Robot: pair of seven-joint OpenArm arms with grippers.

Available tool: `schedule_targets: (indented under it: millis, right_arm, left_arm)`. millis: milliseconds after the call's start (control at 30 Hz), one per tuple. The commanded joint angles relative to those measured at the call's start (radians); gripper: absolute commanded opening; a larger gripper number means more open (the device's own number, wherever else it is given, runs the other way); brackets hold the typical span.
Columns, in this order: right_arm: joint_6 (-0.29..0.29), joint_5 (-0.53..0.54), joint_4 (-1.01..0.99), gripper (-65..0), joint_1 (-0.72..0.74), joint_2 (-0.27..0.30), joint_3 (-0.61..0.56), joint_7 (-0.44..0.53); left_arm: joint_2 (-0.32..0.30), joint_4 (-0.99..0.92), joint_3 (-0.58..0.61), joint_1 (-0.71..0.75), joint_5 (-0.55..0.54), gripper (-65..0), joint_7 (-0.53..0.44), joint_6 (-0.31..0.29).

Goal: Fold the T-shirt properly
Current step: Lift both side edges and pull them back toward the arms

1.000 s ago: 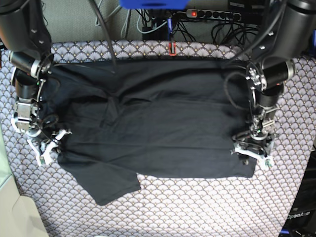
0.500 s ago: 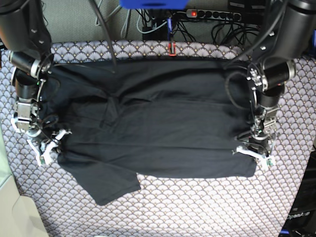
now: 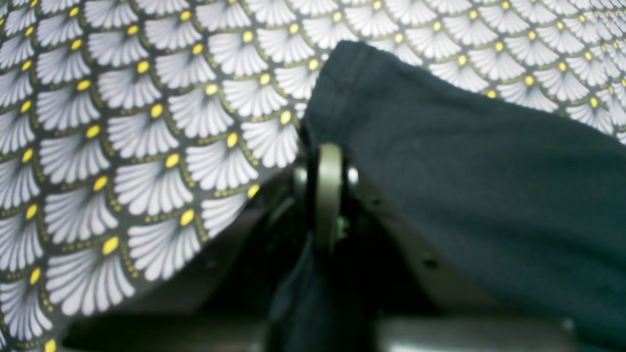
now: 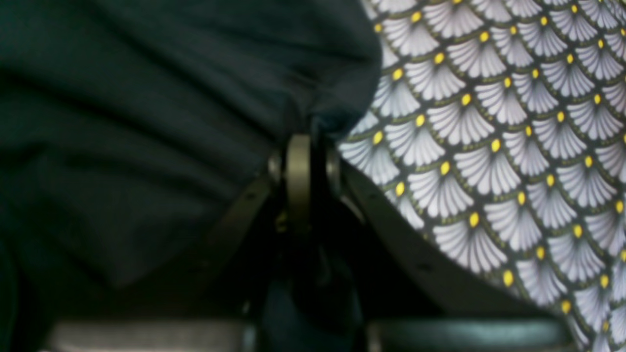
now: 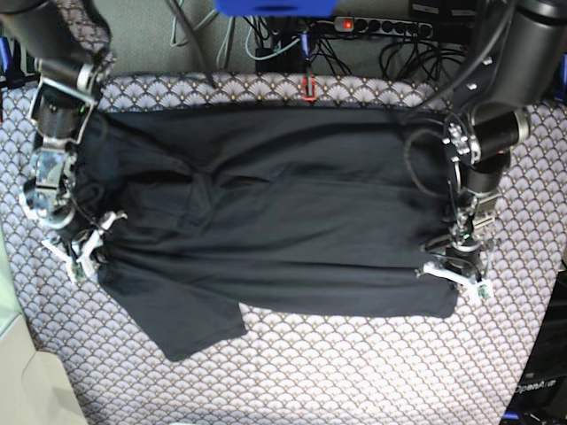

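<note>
Only one piece of writing can be read: pale letters "OpenArm" (image 5: 538, 387) on a dark part at the lower right corner of the base view. The plain charcoal-black short-sleeved cotton T-shirt (image 5: 283, 221) carries no print or label that I can see.

My left gripper (image 5: 457, 274) is clenched on the shirt's edge, on the right side of the base view. In the left wrist view the dark fabric (image 3: 464, 171) is pinched between my closed jaws and drapes over one of them, with a hemmed corner standing up above the tips. My right gripper (image 5: 86, 254) is also clamped shut on the opposite edge of the shirt, near the sleeve; in the right wrist view the cloth (image 4: 146, 122) bunches at the closed jaws.

The T-shirt lies spread wide across the middle of the white-grey scallop-patterned tablecloth with yellow dots (image 5: 354, 372), one sleeve pointing down toward the near edge.

Compared with one second ago, my left jaws, which stood open around the shirt's edge, are now closed on it. My right gripper has moved and turned a little, and the left part of the shirt has shifted a little with it. The rest of the shirt lies as before.
</note>
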Motion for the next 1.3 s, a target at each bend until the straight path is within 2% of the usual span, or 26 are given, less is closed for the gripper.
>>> schedule_targets:
  millis: [0,333,433,533,767,933,1067,1133,1267]
  right_arm:
    - [-0.007,0.012,0.042,-65.0,0.018,0.009,0.003,0.024]
    - [-0.007,0.012,0.065,-65.0,-0.001,0.003,0.003,0.024]
    - [-0.007,0.012,0.065,-65.0,-0.01,0.003,0.003,0.025]
    - [-0.007,0.012,0.065,-65.0,-0.013,0.003,0.003,0.025]
    - [-0.007,0.012,0.065,-65.0,-0.013,0.003,0.001,0.025]
    - [-0.007,0.012,0.067,-65.0,-0.013,0.003,0.003,0.025]
    - [-0.007,0.014,0.068,-65.0,-0.033,0.005,0.004,0.025]
    - [-0.007,0.014,0.11,-65.0,-0.054,0.003,0.044,0.027]
    - [-0.007,0.012,0.286,-65.0,-0.124,-0.049,0.118,0.025]
  left_arm:
    - [-0.004,0.005,-0.001,-0.023,0.001,-65.0,0.014,-0.008]
    - [-0.002,0.017,-0.003,-0.008,0.0,-65.0,0.014,-0.009]
    - [-0.001,0.116,-0.003,0.046,-0.051,-65.0,0.014,-0.011]
    - [0.002,0.297,0.008,0.133,-0.128,-65.0,0.026,-0.011]
    - [0.019,0.801,0.077,0.291,-0.195,-65.0,0.287,-0.009]
    - [0.021,0.983,0.071,0.344,-0.233,-65.0,0.401,-0.009]
    - [0.021,1.087,0.07,0.408,-0.235,-65.0,0.451,-0.008]
    - [0.021,1.136,0.07,0.446,-0.235,-65.0,0.459,-0.008]
    - [0.021,1.225,0.07,0.523,-0.235,-65.0,0.459,-0.008]
